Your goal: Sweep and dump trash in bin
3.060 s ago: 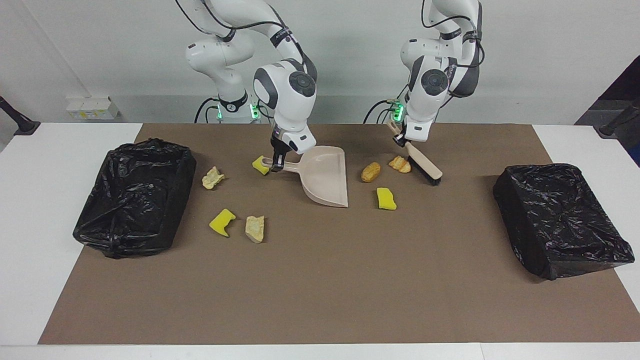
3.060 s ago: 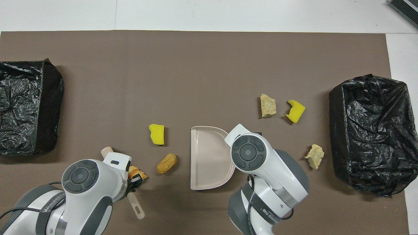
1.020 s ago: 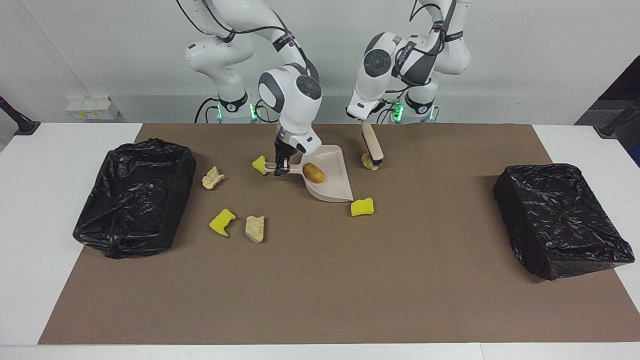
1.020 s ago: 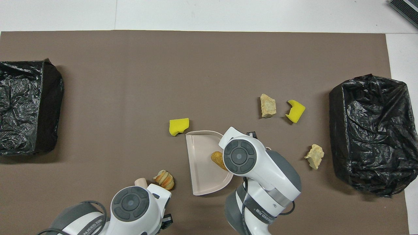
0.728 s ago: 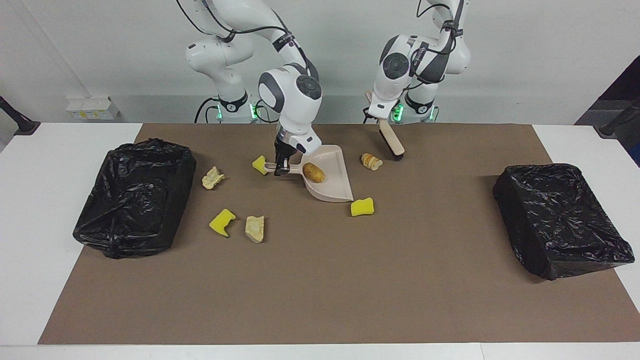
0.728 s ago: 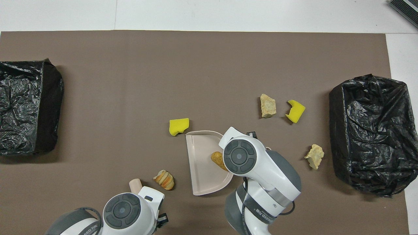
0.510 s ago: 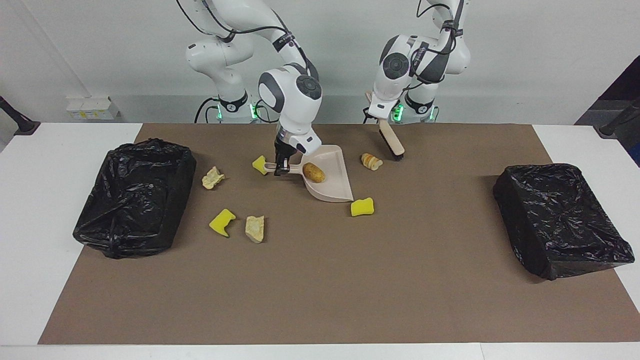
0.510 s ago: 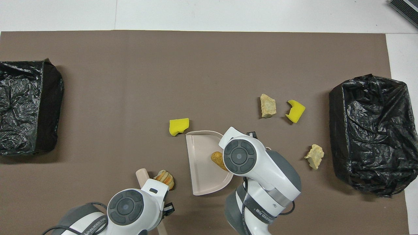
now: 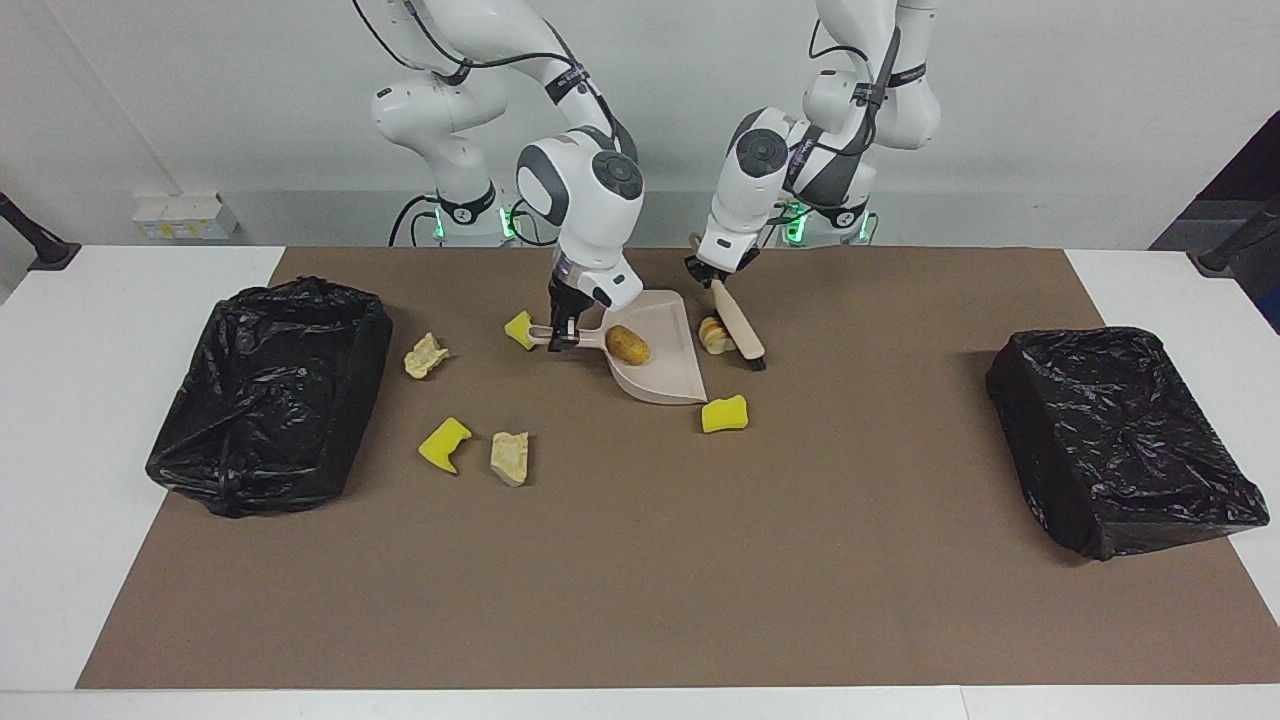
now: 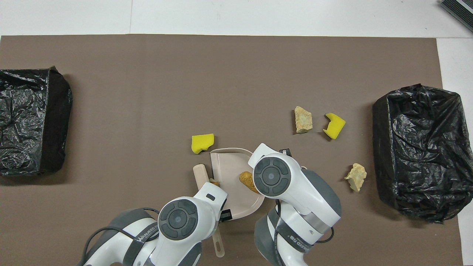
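My right gripper (image 9: 560, 335) is shut on the handle of the beige dustpan (image 9: 660, 365), which rests on the mat with a golden-brown bread piece (image 9: 627, 344) in it. My left gripper (image 9: 708, 270) is shut on the brush (image 9: 740, 332). The brush's head presses a striped bread piece (image 9: 712, 335) against the pan's open edge. Other trash lies loose: a yellow sponge bit (image 9: 724, 413) by the pan's corner, another (image 9: 519, 329) beside the handle, a third (image 9: 444, 444), and two beige chunks (image 9: 509, 457) (image 9: 426, 354). A black-bagged bin (image 9: 270, 390) stands at the right arm's end.
A second black-bagged bin (image 9: 1120, 440) stands at the left arm's end of the brown mat (image 9: 640, 570). In the overhead view both wrists cover the grippers, and the brush (image 10: 201, 173) lies along the dustpan (image 10: 227, 162).
My left arm has swung the brush back toward the dustpan and pushed the striped bread piece up to its open edge. The right arm and the dustpan have not moved.
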Available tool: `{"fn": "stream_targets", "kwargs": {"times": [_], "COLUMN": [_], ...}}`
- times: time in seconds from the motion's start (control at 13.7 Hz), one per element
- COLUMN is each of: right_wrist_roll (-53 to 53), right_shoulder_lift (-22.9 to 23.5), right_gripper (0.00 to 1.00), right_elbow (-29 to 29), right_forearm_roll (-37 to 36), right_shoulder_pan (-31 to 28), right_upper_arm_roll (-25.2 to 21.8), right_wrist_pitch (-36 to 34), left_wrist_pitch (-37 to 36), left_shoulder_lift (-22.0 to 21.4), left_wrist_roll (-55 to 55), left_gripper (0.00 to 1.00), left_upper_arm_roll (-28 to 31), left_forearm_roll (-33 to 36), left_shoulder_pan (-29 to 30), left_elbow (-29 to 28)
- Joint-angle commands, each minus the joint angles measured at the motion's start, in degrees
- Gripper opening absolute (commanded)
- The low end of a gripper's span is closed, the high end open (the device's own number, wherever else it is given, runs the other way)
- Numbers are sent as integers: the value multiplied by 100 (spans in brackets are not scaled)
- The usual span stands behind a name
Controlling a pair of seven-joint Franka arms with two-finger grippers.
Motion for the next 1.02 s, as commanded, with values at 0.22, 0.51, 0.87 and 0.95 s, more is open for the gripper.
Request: {"fn": "stream_targets", "kwargs": {"times": [0.22, 0.51, 0.87, 0.95], "right_wrist_roll": [-194, -194, -168, -168], "right_shoulder_lift": [53, 53, 53, 53], "right_gripper": [0, 0, 0, 0], "right_elbow": [15, 15, 15, 15], "right_forearm_roll": [-84, -75, -75, -75], "right_shoulder_pan": [-65, -65, -65, -65], "right_upper_arm_roll": [28, 28, 28, 28], "right_wrist_pitch": [84, 84, 84, 84], "left_wrist_pitch": [-733, -930, -947, -860], "left_shoulder_lift": [33, 40, 751, 883], "left_wrist_roll": [172, 1369, 4368, 4782], "left_gripper": [0, 0, 0, 0], "left_upper_arm_roll": [2, 64, 55, 64], "left_forearm_roll": [-52, 218, 1326, 1458], "left_shoulder_pan": [-130, 676, 2031, 2172], "left_elbow": [831, 877, 1684, 1772]}}
